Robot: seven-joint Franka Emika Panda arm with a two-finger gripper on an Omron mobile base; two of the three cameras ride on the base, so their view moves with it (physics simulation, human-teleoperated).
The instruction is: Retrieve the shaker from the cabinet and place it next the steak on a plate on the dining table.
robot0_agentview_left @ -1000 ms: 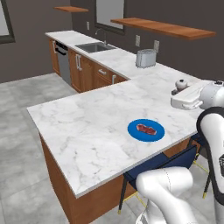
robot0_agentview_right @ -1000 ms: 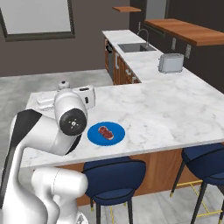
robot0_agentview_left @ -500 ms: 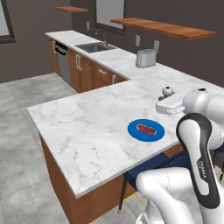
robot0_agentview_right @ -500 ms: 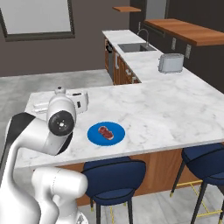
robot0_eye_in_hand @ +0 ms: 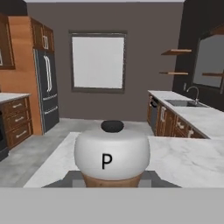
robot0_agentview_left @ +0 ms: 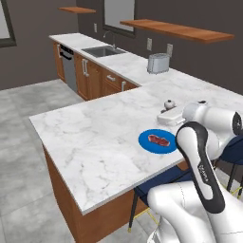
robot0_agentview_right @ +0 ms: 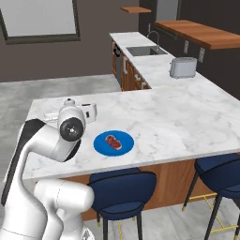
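- Currently the hand (robot0_agentview_left: 172, 115) is seen above the dining table (robot0_agentview_left: 95, 142), beyond the blue plate (robot0_agentview_left: 157, 141) in the left base view.
- Its fingers are closed tightly on the shaker (robot0_eye_in_hand: 112, 154), which is held upright in the hand view.
- In the hand view the shaker's pale rounded top is marked with a dark letter P and capped by a small dark knob; a strip of brown wood is visible just under the top.
- In the left base view the shaker (robot0_agentview_left: 169, 105) can be made out as a small pale top with a dark knob rising above the white hand, over the marble and near the plate's far edge.
- In the right base view the hand (robot0_agentview_right: 82, 112) is placed to the left of the plate (robot0_agentview_right: 113, 143), partly covered by the arm's round joint; the shaker itself cannot be clearly told there.
- Whether the shaker's base is touching the table cannot be told.
- The steak (robot0_agentview_left: 158, 140) is lying flat near the middle of the plate, and the plate is set near the table's front edge.
- A dark blue chair (robot0_agentview_right: 123, 185) is tucked under that edge, below the plate.
- A silver toaster (robot0_agentview_left: 158, 62) and a sink (robot0_agentview_left: 103, 51) are found on the far table run, well apart from the plate.
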